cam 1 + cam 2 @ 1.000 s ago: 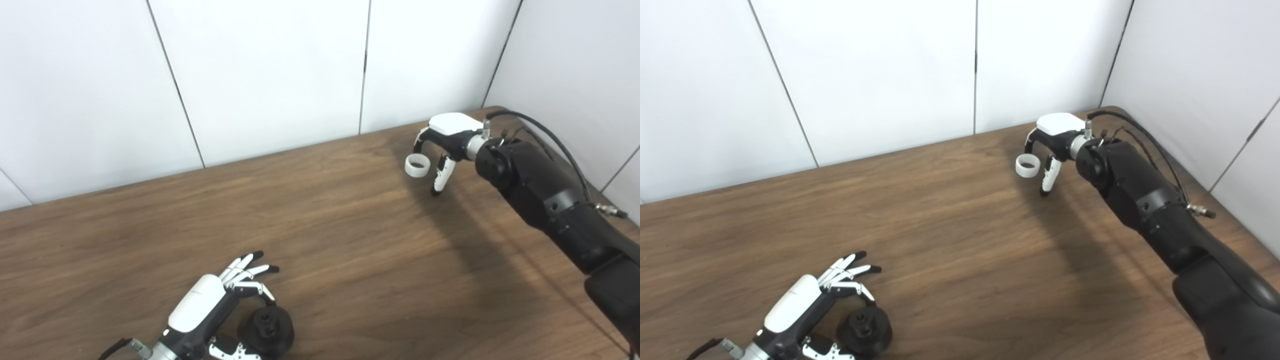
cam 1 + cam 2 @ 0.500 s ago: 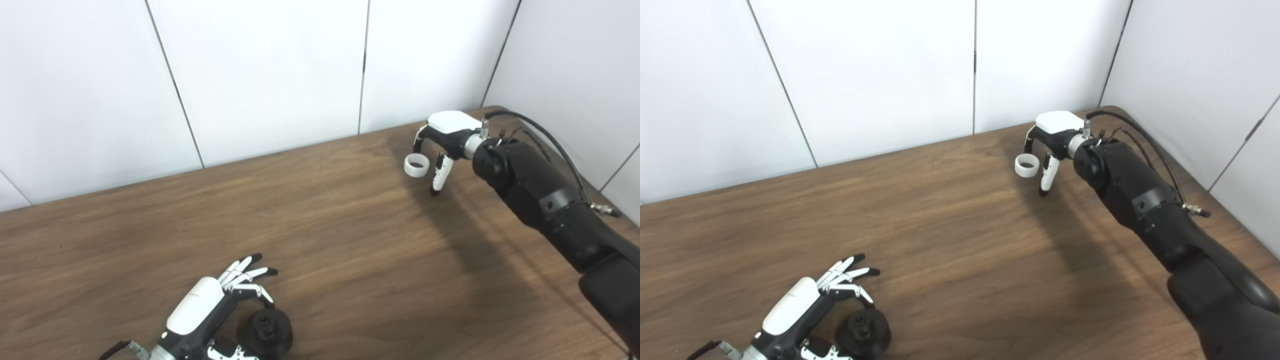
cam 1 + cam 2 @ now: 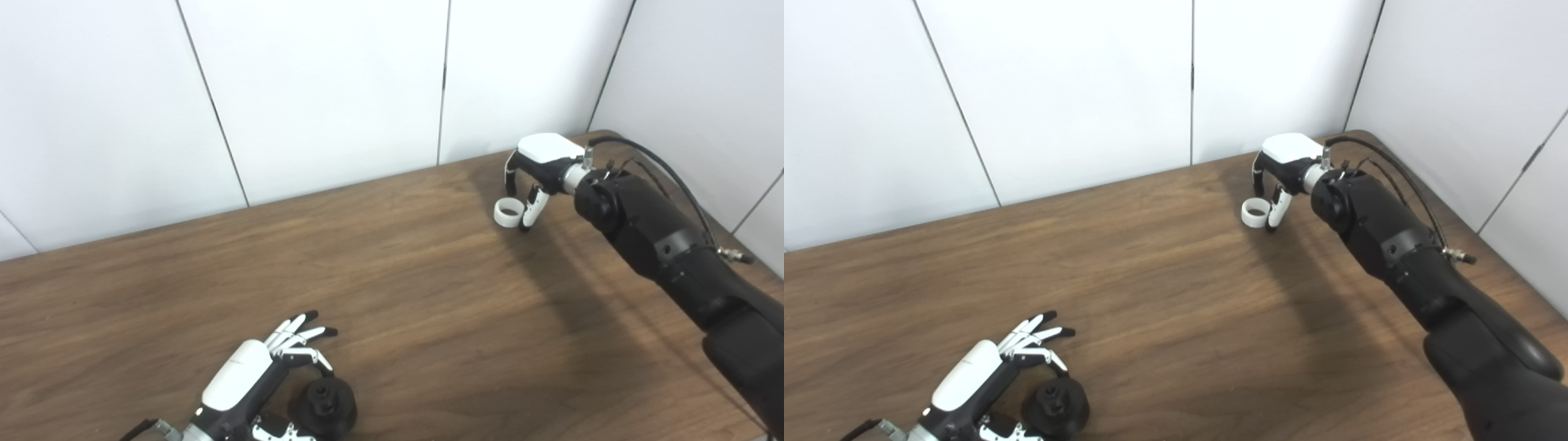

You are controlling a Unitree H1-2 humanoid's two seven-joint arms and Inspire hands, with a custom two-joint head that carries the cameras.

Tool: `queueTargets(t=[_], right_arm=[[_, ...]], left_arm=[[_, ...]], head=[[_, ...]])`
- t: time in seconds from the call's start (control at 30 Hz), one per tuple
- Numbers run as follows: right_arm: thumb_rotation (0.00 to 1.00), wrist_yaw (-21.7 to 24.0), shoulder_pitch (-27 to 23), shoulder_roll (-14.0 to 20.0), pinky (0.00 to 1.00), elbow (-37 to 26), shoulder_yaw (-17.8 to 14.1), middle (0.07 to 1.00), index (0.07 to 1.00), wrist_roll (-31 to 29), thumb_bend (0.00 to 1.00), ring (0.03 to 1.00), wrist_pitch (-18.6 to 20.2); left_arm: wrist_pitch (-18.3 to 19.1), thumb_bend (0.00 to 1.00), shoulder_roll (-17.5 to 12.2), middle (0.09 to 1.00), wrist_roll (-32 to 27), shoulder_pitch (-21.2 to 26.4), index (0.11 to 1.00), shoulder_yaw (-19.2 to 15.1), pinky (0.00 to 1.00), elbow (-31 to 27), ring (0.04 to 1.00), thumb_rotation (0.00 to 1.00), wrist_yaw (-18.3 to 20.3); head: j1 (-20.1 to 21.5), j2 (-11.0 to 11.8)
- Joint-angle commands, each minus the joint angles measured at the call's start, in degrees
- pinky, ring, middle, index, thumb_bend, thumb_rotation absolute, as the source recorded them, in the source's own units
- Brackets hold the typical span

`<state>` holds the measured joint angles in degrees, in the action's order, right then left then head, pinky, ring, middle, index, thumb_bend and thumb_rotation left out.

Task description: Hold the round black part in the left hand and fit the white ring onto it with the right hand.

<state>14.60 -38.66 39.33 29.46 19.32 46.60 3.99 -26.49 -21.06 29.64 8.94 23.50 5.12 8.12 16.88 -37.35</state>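
Observation:
The round black part (image 3: 323, 405) sits on the wooden table (image 3: 429, 318) near the front left edge, with a raised hub on top. My left hand (image 3: 245, 383) holds it between thumb and forefinger. Its forefinger curls over the part's far side, its thumb reaches along the near side, and the other fingers are spread. At the far right the white ring (image 3: 508, 213) lies with its opening up. My right hand (image 3: 539, 168) arches over the ring. The thumb presses the ring's right side and the fingers come down behind it, so the hand is closing around it.
White wall panels (image 3: 337, 86) stand close behind the table's far edge and along the right side. The black right forearm (image 3: 667, 251) with its cable stretches over the right end of the table. Bare wood lies between the two hands.
The right thumb has swung in against the ring, closing the gap seen before, and the ring sits slightly lower and nearer. The left hand and black part have barely shifted.

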Motion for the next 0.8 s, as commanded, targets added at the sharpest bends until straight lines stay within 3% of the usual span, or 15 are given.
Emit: queueTargets(t=[0.0, 0.77], right_arm=[[0.13, -1.3, -1.54, 0.23, 1.0, -0.06, -0.1, 0.813, 0.484, 0.21, 0.52, 0.955, 0.4], [0.14, 0.46, -1.85, 0.83, 1.0, -1.5, 0.4, 0.862, 0.492, 0.99, 0.53, 0.987, 0.75]], left_arm=[[-0.26, 0.52, 1.07, 0.88, -0.19, -1.67, 0.483, 0.34, 1.0, -0.03, 1.0, 0.05, -0.61], [-0.31, 0.52, 1.12, 0.883, -0.72, -1.54, 0.483, -0.53, 1.0, 0.6, 1.0, 0.05, -0.29]], head=[[-0.03, -0.1], [0.32, -0.15]])
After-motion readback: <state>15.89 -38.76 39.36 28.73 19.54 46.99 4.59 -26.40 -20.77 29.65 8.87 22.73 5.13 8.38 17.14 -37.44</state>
